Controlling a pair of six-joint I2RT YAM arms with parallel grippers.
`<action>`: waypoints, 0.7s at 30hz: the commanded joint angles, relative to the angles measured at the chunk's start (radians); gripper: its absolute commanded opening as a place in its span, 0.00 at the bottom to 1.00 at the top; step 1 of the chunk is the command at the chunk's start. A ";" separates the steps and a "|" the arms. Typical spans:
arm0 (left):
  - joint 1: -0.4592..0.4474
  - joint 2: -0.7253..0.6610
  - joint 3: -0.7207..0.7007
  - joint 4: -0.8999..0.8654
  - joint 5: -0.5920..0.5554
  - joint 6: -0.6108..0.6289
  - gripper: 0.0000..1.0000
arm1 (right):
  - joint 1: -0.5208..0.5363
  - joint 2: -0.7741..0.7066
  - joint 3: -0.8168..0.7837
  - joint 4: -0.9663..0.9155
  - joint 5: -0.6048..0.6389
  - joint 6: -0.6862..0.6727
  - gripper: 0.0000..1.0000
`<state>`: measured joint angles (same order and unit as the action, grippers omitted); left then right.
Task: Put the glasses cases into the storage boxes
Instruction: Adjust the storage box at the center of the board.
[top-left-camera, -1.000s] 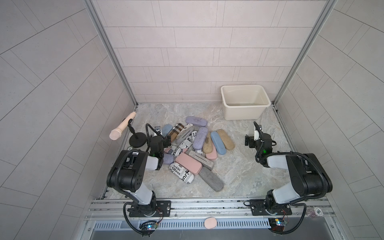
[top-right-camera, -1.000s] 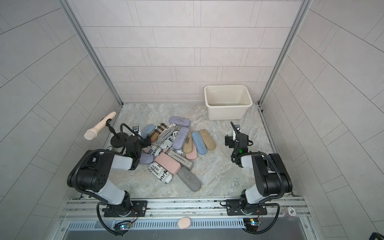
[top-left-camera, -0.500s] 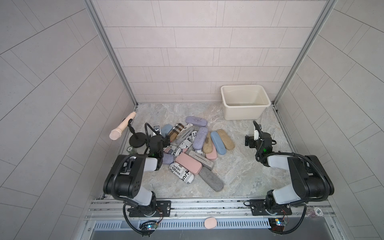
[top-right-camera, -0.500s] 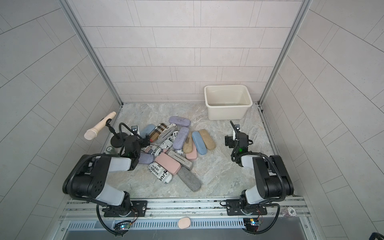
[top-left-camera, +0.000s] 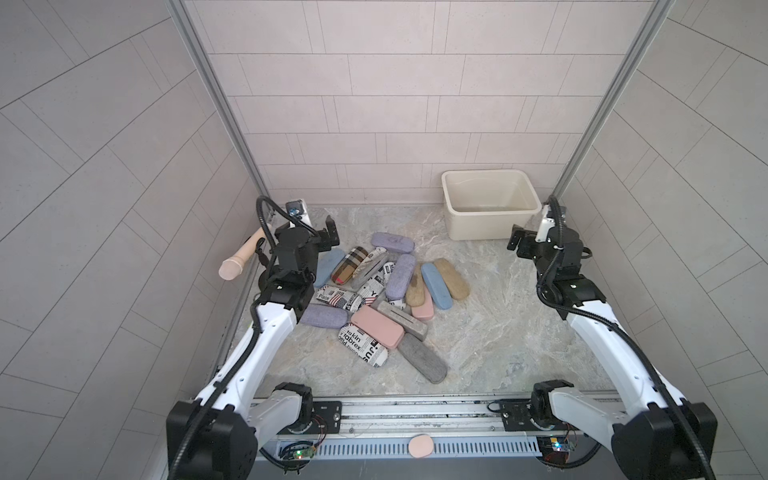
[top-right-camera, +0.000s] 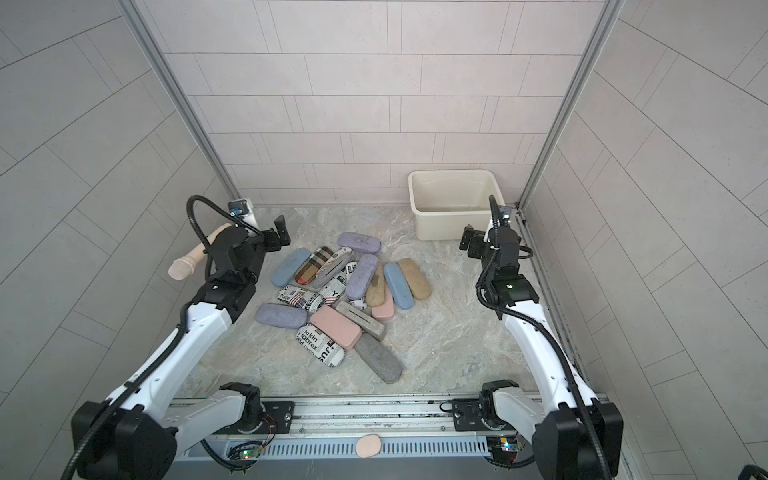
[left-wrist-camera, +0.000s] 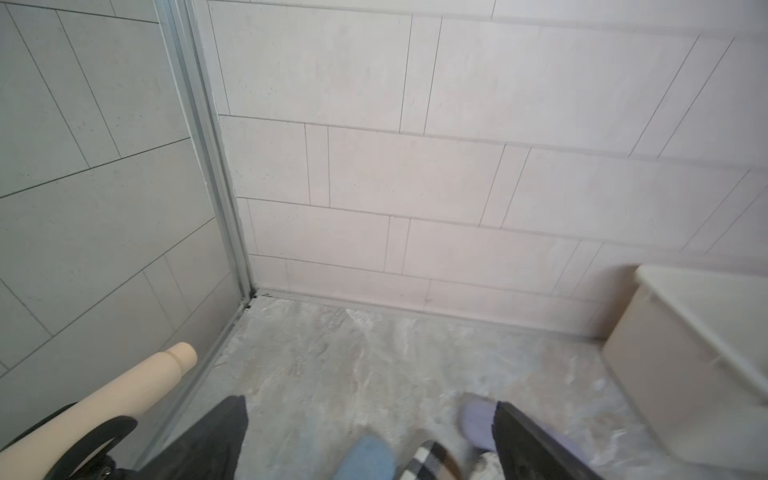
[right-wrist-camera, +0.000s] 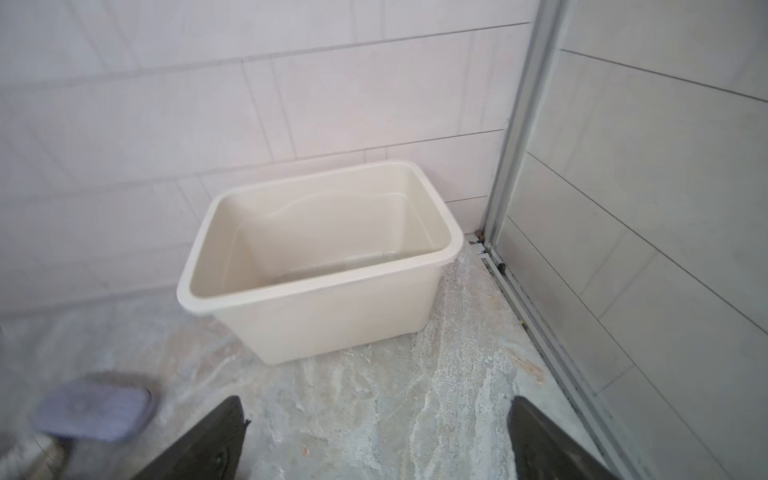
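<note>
From left to right we see the left hand (left-wrist-camera: 370, 403), fingers apart and gripping nothing, over the left edge of the glasses cases (top-left-camera: 376, 330), heaped in the middle of the desk (top-left-camera: 498, 332); the cream storage box (top-left-camera: 490, 226) against the back wall; and the right hand (right-wrist-camera: 376, 401), likewise spread, facing that box.
</note>
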<state>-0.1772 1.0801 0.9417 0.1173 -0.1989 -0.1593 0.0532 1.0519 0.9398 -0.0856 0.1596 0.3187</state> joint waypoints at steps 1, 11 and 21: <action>-0.001 -0.052 0.111 -0.210 0.120 -0.135 1.00 | -0.044 -0.010 0.053 -0.228 0.064 0.302 1.00; 0.065 0.052 0.158 -0.124 0.241 -0.401 0.97 | -0.062 0.228 0.315 -0.457 -0.047 0.363 1.00; -0.001 0.365 0.304 -0.279 0.507 -0.497 0.80 | -0.133 0.468 0.434 -0.418 -0.213 0.561 1.00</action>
<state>-0.1364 1.4254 1.1767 -0.0864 0.2043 -0.6262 -0.0753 1.4734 1.3281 -0.4919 0.0074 0.7643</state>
